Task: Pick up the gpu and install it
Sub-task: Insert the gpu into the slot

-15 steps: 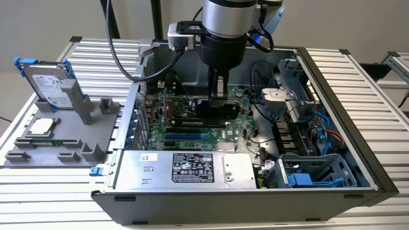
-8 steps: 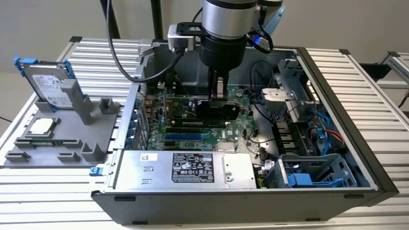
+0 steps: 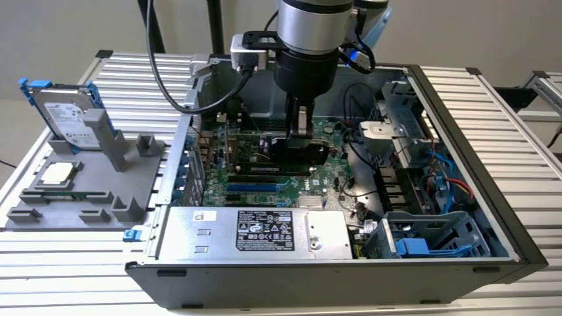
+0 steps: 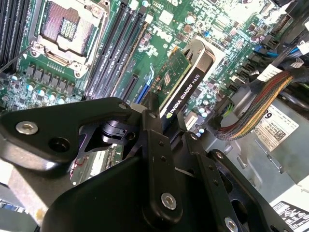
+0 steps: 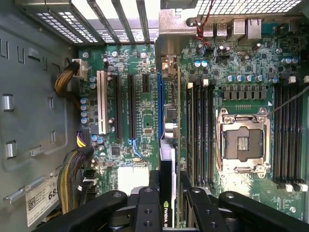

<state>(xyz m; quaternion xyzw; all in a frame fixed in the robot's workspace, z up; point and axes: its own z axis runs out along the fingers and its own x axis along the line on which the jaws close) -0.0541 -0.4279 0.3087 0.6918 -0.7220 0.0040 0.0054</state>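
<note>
The gpu (image 3: 303, 156), a thin card with a black face and a green board, stands on edge inside the open computer case (image 3: 457, 118) over the motherboard (image 3: 255, 168). My gripper (image 3: 301, 128) reaches down from above and is shut on the card's upper edge. In the second wrist view the gpu (image 4: 186, 79) sticks out past the gripper (image 4: 166, 123), green face toward the memory slots. In the first wrist view the gpu (image 5: 169, 145) shows edge-on between the fingers (image 5: 147, 203), right beside the long blue slot (image 5: 160, 106). I cannot tell whether its lower edge touches the slot.
A power supply (image 3: 255, 230) fills the case's near side, with drive cages (image 3: 430, 237) and cable bundles (image 3: 360, 141) at the exterior view's right. The empty processor socket (image 5: 239, 145) lies beside the memory slots. A grey fixture (image 3: 79, 191) outside holds a blue-framed hard drive (image 3: 66, 115).
</note>
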